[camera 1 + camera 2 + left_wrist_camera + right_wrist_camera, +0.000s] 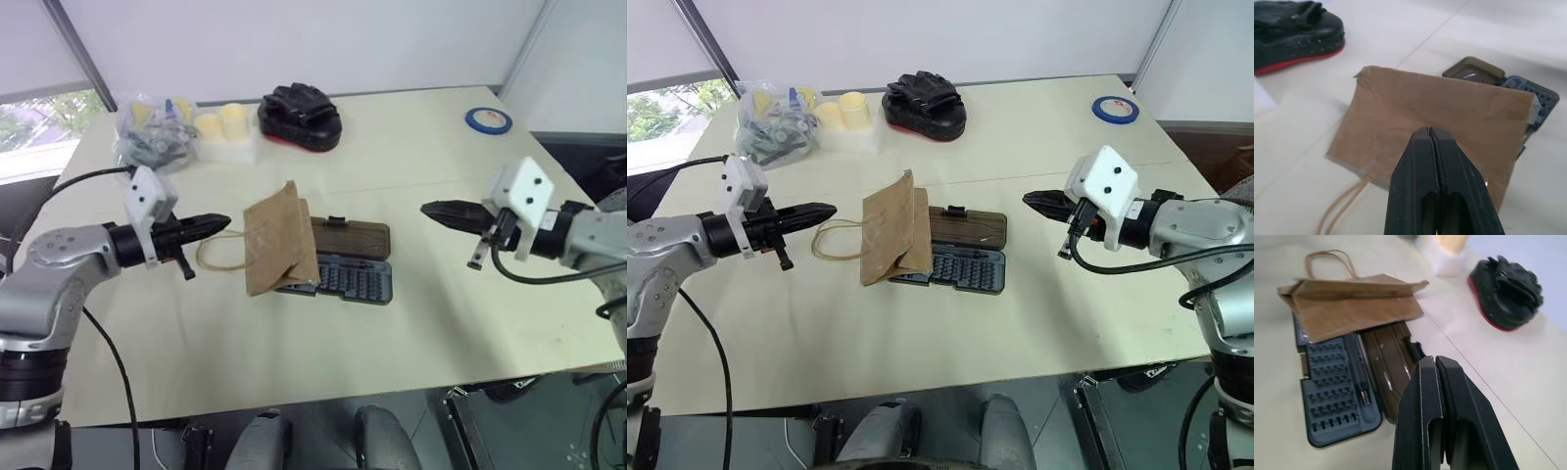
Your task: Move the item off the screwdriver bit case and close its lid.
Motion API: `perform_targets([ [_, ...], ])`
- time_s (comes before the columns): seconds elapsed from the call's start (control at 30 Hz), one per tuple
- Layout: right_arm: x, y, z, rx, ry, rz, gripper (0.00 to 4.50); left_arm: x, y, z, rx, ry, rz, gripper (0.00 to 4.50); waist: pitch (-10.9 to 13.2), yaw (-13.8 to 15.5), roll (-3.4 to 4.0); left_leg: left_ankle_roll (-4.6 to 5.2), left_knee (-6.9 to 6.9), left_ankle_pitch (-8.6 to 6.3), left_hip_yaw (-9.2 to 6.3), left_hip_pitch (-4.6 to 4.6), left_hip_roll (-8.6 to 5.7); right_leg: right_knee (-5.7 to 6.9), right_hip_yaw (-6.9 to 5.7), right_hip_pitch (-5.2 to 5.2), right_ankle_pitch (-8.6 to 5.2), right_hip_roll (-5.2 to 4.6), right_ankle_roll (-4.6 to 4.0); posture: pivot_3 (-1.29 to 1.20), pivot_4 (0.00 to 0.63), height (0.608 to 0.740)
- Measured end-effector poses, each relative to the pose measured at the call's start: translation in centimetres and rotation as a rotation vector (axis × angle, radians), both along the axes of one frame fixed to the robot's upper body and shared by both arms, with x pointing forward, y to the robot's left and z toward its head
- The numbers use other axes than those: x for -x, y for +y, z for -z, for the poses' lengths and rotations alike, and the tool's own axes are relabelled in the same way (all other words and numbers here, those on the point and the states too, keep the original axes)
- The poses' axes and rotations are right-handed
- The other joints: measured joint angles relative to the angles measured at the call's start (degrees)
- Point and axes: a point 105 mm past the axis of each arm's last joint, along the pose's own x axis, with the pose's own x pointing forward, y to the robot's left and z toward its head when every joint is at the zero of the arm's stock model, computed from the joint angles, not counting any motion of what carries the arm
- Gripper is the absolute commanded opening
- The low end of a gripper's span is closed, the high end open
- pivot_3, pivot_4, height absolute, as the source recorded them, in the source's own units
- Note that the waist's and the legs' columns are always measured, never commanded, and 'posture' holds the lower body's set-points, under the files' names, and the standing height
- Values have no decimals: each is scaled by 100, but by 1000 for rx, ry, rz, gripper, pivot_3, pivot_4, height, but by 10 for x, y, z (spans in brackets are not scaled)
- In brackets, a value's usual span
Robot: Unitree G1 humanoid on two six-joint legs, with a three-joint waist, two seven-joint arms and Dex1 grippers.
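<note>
I have the screwdriver bit case (343,266) lying open at the centre of the frame, its dark base nearest me and the lid (348,236) folded back flat on the table (431,333) behind it, and the paper bag (277,247) draped over the left end of both halves with its loop handles trailing off to the left. My left gripper (217,224) hovers at centre left, fingers pressed together and empty, pointing at the bag from just beside the handles; my right gripper (432,210) hangs at centre right, also pinched shut on nothing, well apart from the case. My worry is the bag: it is light and creased, so if I nudge it with closed fingers instead of opening and pinching it, I expect it to slide and drag the case along or knock bits out of their rows. Grabbing only a thin handle could let it swing back onto the lid. And swinging the lid while any paper overlaps the hinge would likely jam the latch, so the bag must go fully clear first
</note>
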Motion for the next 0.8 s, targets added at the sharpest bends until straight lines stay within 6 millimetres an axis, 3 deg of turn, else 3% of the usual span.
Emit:
perform_targets([
  [0.8,1,5,5,-4,7,-7,37,5,-9,1,11,52,37,0,9,-52,-10,-2,0,1,-4,-1,2,2,2,-4,0,0,0,0,150,740],
])
